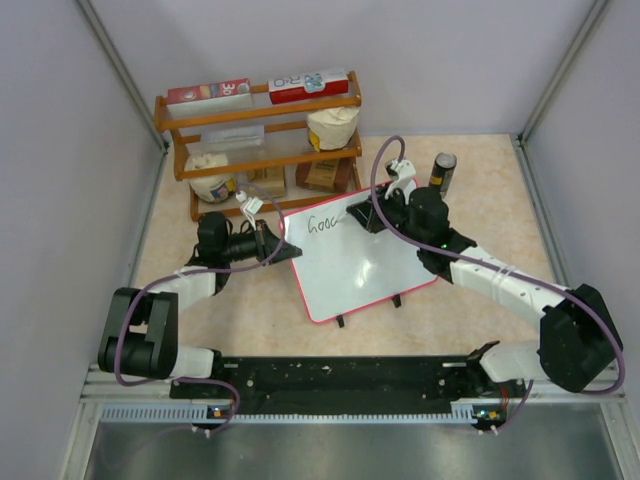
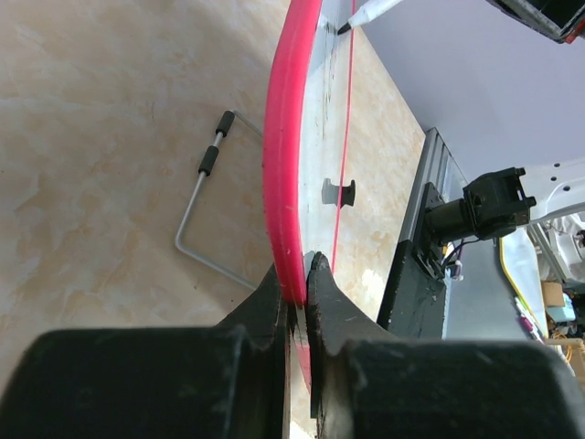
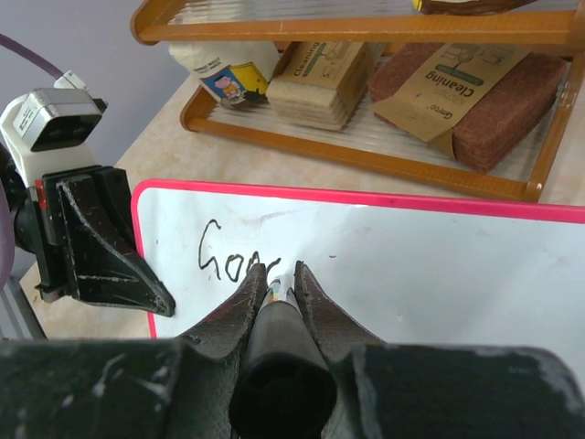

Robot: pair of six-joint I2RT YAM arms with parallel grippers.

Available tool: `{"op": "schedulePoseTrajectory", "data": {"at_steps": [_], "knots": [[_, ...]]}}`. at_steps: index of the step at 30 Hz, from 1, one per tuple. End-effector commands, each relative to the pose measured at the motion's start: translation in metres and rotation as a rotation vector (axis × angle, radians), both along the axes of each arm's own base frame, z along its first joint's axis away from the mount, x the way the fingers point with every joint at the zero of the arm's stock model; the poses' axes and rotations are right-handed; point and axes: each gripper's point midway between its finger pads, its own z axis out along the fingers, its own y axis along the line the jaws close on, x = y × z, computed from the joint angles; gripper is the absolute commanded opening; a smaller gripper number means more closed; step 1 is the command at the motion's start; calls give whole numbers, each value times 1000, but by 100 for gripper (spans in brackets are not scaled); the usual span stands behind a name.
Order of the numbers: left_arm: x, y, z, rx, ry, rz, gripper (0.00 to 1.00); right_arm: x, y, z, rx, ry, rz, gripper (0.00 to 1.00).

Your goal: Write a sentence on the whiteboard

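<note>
The whiteboard (image 1: 355,265), white with a red-pink frame, stands tilted on the table's middle. My left gripper (image 1: 283,246) is shut on its left edge; in the left wrist view the red frame (image 2: 285,165) runs up from between my jaws (image 2: 294,274). My right gripper (image 1: 372,215) is shut on a black marker (image 3: 279,357), tip against the board (image 3: 411,265). The sentence (image 3: 228,258) reads "Goo" plus the start of another letter, in black at the board's upper left. In the top view the writing (image 1: 324,222) sits just left of the right gripper.
A wooden shelf rack (image 1: 262,150) with boxes, a bag and cleaning pads stands behind the board. A dark cylinder (image 1: 442,170) stands at the back right. A bent wire stand (image 2: 206,219) lies on the table behind the board. The black rail (image 1: 340,378) runs along the near edge.
</note>
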Motion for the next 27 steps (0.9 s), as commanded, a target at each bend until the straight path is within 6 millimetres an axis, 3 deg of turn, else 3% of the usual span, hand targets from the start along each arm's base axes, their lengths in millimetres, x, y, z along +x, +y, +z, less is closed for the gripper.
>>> {"op": "schedulePoseTrajectory", "data": {"at_steps": [1,15,27], "knots": [[-20,-4,-43,106,-38,-75,0,8,-5,50,72,-120,-50,0],[-20,-4,-43,106,-38,-75,0,23,4,76,106,-161,-55,0],[-20,-4,-43,106,-38,-75,0,26,7,52,73,-117,-53,0]]}}
